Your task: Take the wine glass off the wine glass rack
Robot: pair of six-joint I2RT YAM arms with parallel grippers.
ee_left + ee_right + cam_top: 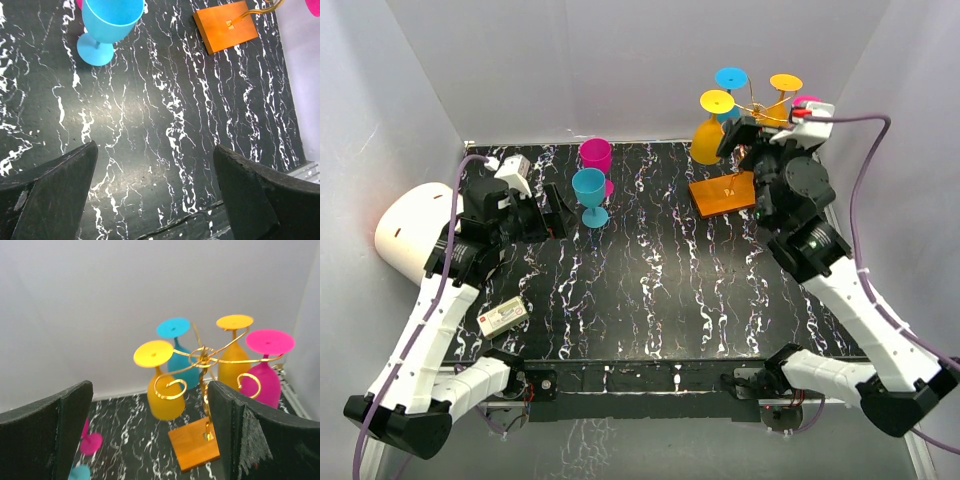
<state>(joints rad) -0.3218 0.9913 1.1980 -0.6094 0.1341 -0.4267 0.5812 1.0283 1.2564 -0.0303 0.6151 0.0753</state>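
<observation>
The wine glass rack (752, 108) is a gold wire stand on an orange base (722, 192) at the back right. Several glasses hang on it upside down: a yellow one (709, 138), a blue one (731, 79), another yellow one (785, 84) and a pink one (807, 101). In the right wrist view the rack (202, 358) stands ahead, with the pink glass nearest. My right gripper (740, 135) is open and empty, close in front of the yellow glass, not touching it (150, 440). My left gripper (556, 211) is open and empty over the table (155, 195).
A blue glass (589, 196) and a pink glass (597, 157) stand upright at the back left, beside my left gripper. The blue glass (107, 25) and the rack's base (225, 31) show in the left wrist view. A small box (502, 317) lies front left. White walls enclose the table.
</observation>
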